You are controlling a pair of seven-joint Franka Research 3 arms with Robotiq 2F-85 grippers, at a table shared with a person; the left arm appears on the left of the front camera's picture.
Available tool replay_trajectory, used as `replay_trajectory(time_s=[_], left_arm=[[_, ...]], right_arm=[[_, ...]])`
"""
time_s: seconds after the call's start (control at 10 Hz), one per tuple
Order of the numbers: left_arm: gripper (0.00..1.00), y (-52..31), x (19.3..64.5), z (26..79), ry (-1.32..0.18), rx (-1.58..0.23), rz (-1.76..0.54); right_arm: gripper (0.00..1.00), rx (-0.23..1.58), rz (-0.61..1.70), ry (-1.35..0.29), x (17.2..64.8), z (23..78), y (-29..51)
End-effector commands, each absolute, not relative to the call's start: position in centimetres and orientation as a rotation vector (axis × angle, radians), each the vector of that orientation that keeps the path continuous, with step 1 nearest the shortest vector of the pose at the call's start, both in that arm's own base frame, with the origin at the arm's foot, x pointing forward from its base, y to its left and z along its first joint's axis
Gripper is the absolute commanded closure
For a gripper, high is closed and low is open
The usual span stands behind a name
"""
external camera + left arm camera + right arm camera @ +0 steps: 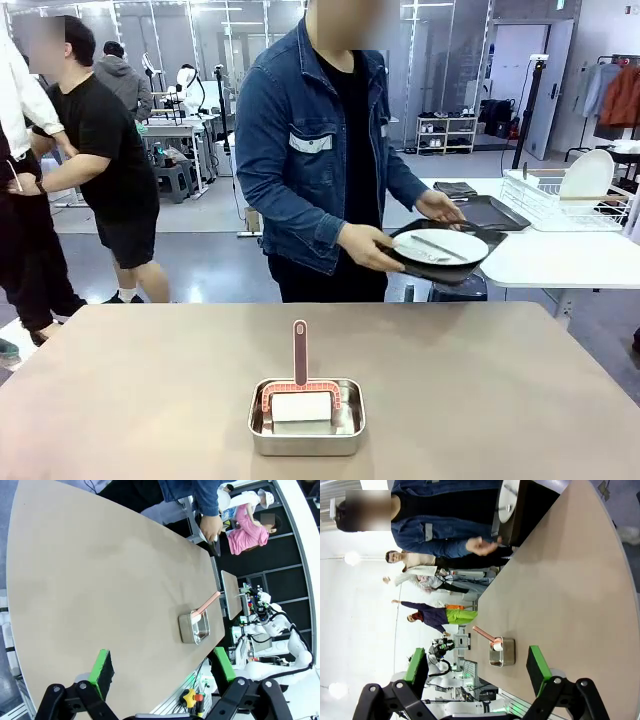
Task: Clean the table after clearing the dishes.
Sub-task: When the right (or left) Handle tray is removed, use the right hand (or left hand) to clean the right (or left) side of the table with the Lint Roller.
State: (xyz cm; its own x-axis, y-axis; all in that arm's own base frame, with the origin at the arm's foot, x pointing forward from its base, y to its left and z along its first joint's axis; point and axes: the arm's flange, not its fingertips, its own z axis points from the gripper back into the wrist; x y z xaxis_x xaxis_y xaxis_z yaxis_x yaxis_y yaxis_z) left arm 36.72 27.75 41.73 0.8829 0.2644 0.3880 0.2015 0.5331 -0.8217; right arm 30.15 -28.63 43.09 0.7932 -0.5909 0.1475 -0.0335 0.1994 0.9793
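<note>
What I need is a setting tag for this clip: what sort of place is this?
Likely a lab or studio staged for dining, not a home: glass partitions, a cluttered workbench, and a dish rack on a white side table.

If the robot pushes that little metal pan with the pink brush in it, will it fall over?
Probably not. The pan is low and wide, so it would likely slide on the smooth table rather than tip. The brush stands with its long handle sticking up, so it might wobble or topple. The pan looks thin, probably light.
</note>
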Motion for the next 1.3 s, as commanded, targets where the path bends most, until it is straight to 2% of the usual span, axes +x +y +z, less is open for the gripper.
replay_trajectory(time_s=[0.0, 0.4, 0.7, 0.9, 1.2], left_arm=[[0.0, 27.8, 36.1, 42.1, -0.499, -1.017, 0.025], [0.0, 27.8, 36.1, 42.1, -0.499, -1.017, 0.025], [0.0, 27.8, 36.1, 42.1, -0.499, -1.017, 0.025], [0.0, 27.8, 36.1, 42.1, -0.499, -1.017, 0.025], [0.0, 27.8, 36.1, 42.1, -0.499, -1.017, 0.025]], right_arm=[[0.0, 1.277, -0.31, -0.544, 33.9, 46.0, -22.1], [0.0, 1.056, 0.083, -0.391, 42.7, 52.0, -1.5], [0.0, 0.772, 0.433, -0.284, 46.6, 55.5, 13.1], [0.0, 0.577, 0.641, -0.225, 48.6, 56.6, 21.2], [0.0, 0.443, 0.958, -0.133, 50.4, 55.4, 31.7]])
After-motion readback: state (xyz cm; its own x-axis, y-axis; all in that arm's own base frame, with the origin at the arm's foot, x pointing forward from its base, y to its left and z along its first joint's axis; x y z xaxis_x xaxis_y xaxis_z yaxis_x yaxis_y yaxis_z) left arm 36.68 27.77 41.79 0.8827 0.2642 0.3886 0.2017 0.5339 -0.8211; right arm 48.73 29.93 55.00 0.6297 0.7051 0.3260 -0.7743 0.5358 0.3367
